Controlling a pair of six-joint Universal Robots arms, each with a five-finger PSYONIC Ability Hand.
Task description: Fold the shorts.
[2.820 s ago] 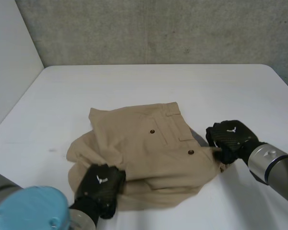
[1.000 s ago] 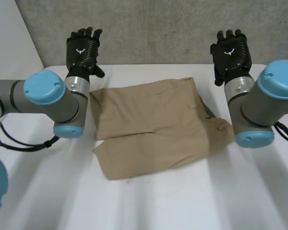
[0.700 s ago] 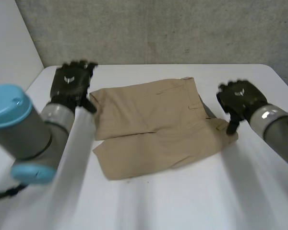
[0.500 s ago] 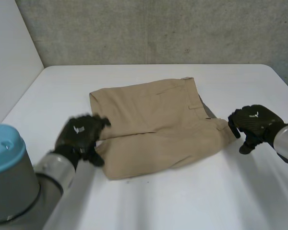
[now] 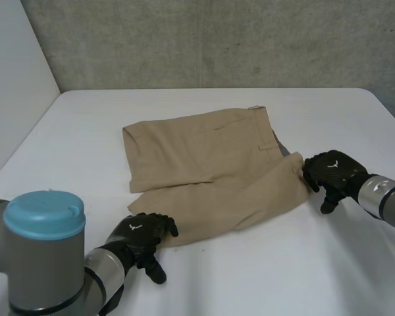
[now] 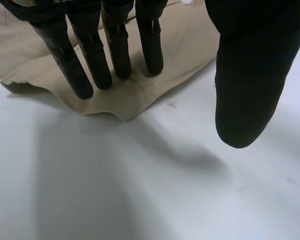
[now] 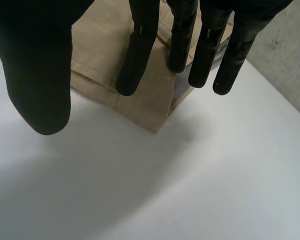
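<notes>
Tan shorts (image 5: 210,164) lie flat on the white table (image 5: 250,283), folded over once, waistband toward the right. My left hand (image 5: 137,238) rests at their near left corner. In the left wrist view its straight fingers (image 6: 92,60) lie over that corner of the shorts (image 6: 185,45), thumb held apart above bare table: open. My right hand (image 5: 330,172) sits at the near right corner, by the waistband. In the right wrist view its straight fingers (image 7: 140,55) hover over the corner of the shorts (image 7: 102,45), thumb off to the side, gripping nothing: open.
A grey concrete wall (image 5: 237,39) stands behind the table's far edge, and a pale panel (image 5: 13,85) rises along the left side. Bare table surface lies in front of the shorts and to both sides.
Both hands came down from raised positions at the far side to the shorts' near corners. The shorts have shifted inward at the near right corner over the last second; before that they were turned over and spread.
</notes>
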